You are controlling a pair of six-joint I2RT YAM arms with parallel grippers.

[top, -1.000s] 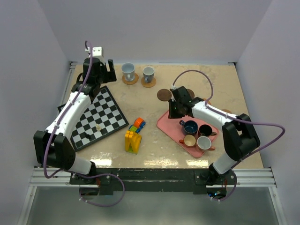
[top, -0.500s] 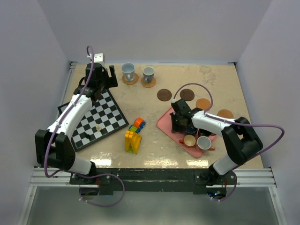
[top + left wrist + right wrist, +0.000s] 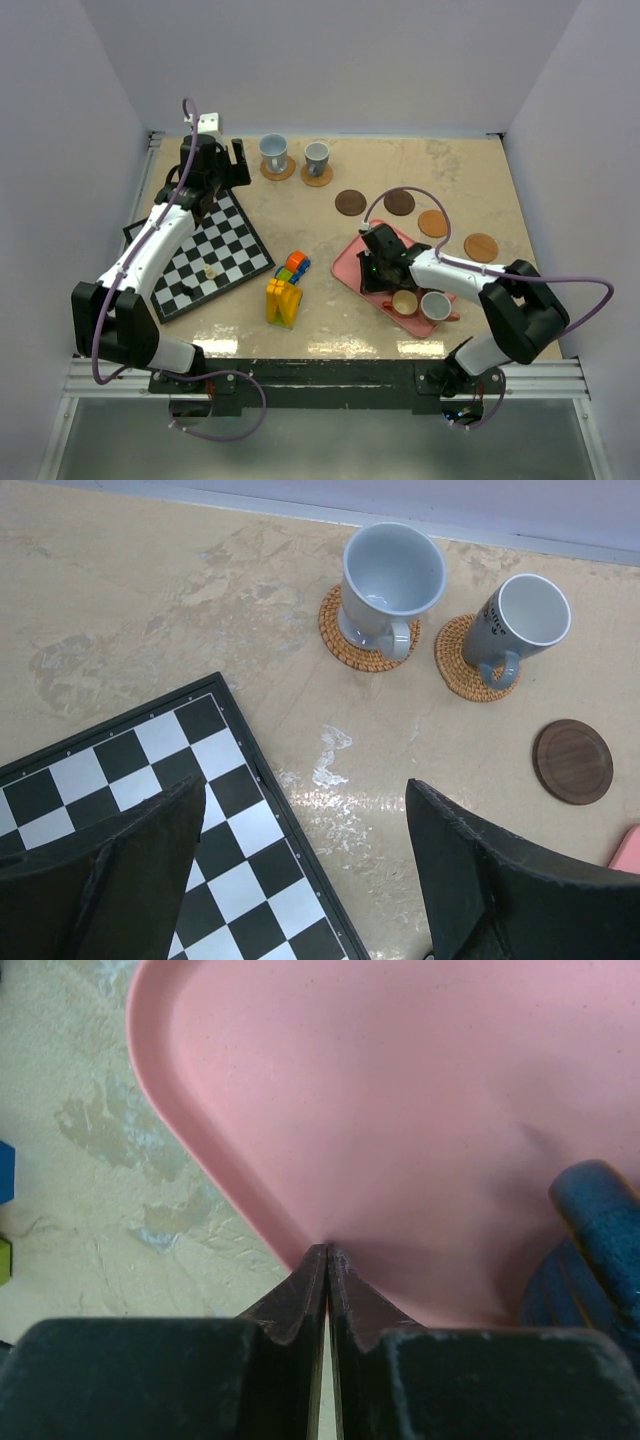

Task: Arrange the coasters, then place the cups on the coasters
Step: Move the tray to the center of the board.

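The left pincer (image 3: 305, 810) has hardly stirred over the last second. It hangs wide open above the far corner of the chessboard (image 3: 150, 770) with nothing in it. Ahead of it, toward its right finger, stand two pale cups (image 3: 390, 575), each already seated on a woven coaster (image 3: 345, 650). That pair looks finished.

The real change is further right. The right arm has drawn back from the far corner of the pink tray (image 3: 400, 1110) to its left rim and dropped low. The right pincer (image 3: 327, 1260) has closed completely. Its fingers press almost flat against each other with the tips at the tray's rim, and only that thin rim is caught between them. The navy cup (image 3: 590, 1260) sits inside the tray just to the right of the tips, and the wrist view shows nothing touching it. The squeeze therefore seems to have taken no cup. A fresh try would probably mean reopening and shifting right toward that cup.

The retreat has also uncovered the table beyond this pincer. Two dark coasters (image 3: 348, 202) and two orange coasters (image 3: 433, 222) lie there in a curving row, apart from one another, none bearing a cup. The laying-out looks done and the carrying is what remains. A tan cup (image 3: 405, 300) and a grey-white cup (image 3: 435, 305) wait in the tray, right of the pincer and nearer the arm's base. I cannot make out a black cup under the arm.
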